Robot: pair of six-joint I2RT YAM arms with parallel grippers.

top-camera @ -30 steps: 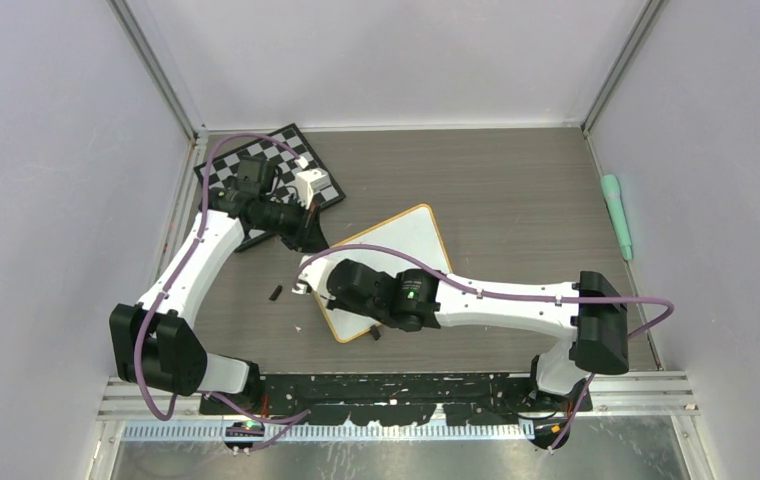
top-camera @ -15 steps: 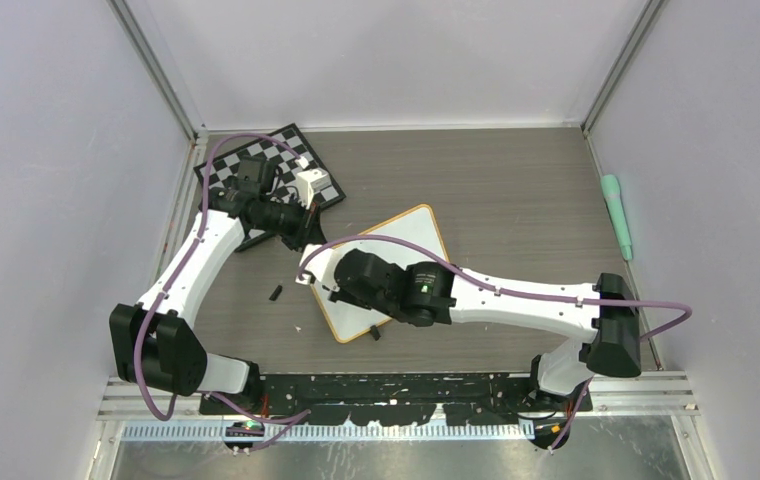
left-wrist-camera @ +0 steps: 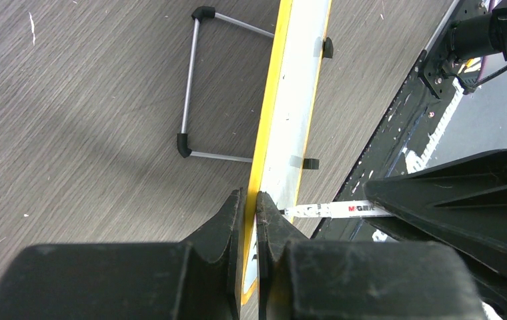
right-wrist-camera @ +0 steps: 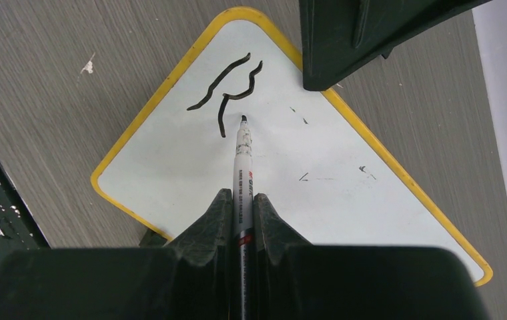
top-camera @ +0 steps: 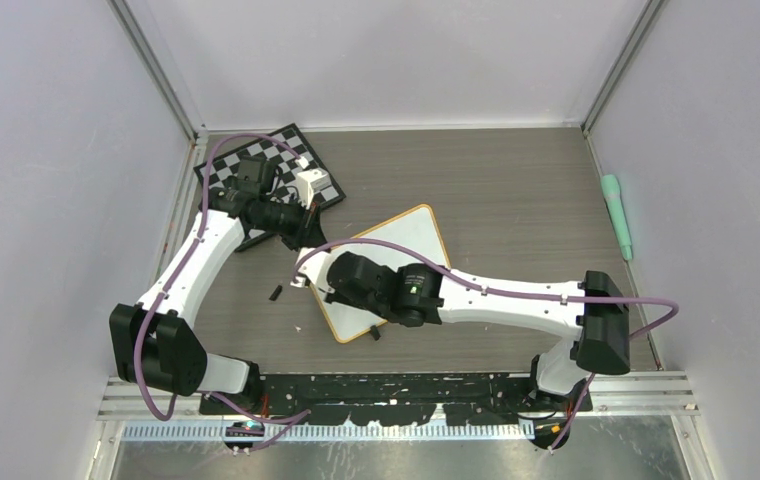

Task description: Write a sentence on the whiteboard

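Right gripper point(right-wrist-camera: 241, 200) pinches marker point(right-wrist-camera: 243, 157), tip on mid-counter whiteboard point(right-wrist-camera: 317, 180) beside illegible black strokes point(right-wrist-camera: 227, 93); left gripper point(left-wrist-camera: 249, 207) clamps its yellow rim; marker's red print unreadable.

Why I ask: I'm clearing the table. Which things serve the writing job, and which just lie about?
In use: whiteboard, marker, first strokes, left gripper clamping the rim, right gripper holding the marker.
Lying about: chessboard, teal pen-shaped object.

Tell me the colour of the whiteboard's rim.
Bright yellow. The whiteboard's rim shows best in the right wrist view.
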